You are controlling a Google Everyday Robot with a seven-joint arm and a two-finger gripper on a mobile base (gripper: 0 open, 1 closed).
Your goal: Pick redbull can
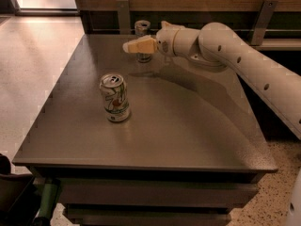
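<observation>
Camera view. We see the redbull can (pixel 142 28) upright near the far edge of the grey table (pixel 197 131), its middle hidden behind the tan gripper (pixel 130 46). The gripper reaches in from the right on the white arm (pixel 249 62) at mid-can height. We cannot tell whether it is released or clenched. A wider white-and-green can (pixel 114 98) stands well apart, nearer the front left.
</observation>
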